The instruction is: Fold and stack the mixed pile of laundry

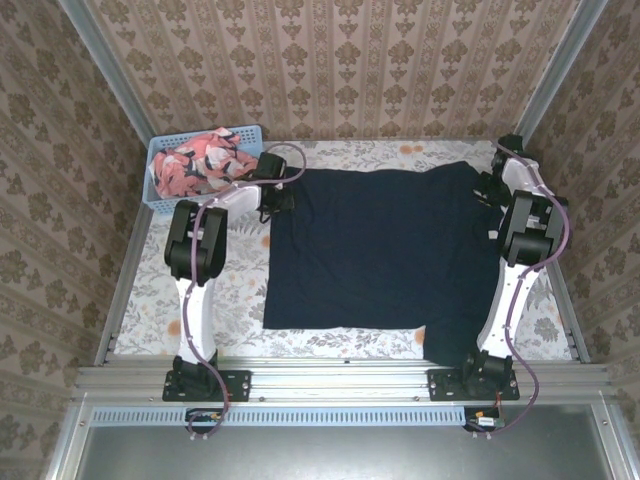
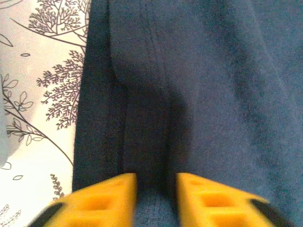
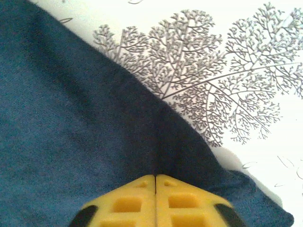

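basket (image 1: 155, 190) in far-left corner, free tablecloth (image 1: 150, 300) beside navy garment (image 1: 380, 250)

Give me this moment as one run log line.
navy garment: spread flat | left tool: closing on its edge | right tool: pinching its edge | printed garment: in basket

We identify the dark navy flat-spread cloth garment (image 1: 380, 250) as matt and finely napped (fleece-like up close). The white tree-printed table cover (image 3: 246, 47) reads smooth. The yellow blocky plastic fingers (image 2: 102, 201) look matt, and the light blue perforated plastic basket (image 1: 245, 131) smooth.
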You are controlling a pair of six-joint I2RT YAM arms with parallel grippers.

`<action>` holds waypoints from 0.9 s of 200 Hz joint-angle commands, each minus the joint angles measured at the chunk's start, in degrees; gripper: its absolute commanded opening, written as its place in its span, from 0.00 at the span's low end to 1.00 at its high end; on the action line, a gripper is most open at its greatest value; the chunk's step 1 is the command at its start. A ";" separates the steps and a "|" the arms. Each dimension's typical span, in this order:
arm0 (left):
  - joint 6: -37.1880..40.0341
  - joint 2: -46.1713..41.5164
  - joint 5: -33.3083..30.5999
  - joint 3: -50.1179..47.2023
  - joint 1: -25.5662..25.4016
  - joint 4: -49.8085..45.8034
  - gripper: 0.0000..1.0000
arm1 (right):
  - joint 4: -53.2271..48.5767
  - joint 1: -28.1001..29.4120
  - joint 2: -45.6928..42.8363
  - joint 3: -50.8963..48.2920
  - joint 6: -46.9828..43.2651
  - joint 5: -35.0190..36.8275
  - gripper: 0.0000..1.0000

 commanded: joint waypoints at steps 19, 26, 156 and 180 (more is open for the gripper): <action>2.77 -1.56 -4.60 -0.85 -0.38 -4.80 0.00 | 0.67 -2.30 -7.19 -4.07 2.51 0.73 0.00; 3.02 -2.97 -5.10 -2.17 -0.23 -4.81 0.00 | 1.77 -2.72 -9.64 -7.08 2.83 0.07 0.00; 3.20 -20.73 -0.38 -15.77 -3.20 -13.61 0.21 | 4.37 -1.17 -31.76 -40.69 4.92 0.24 0.18; 4.18 -22.35 -2.99 -12.70 -3.33 -13.65 0.81 | 3.18 -0.71 -33.06 -36.86 3.25 3.83 0.50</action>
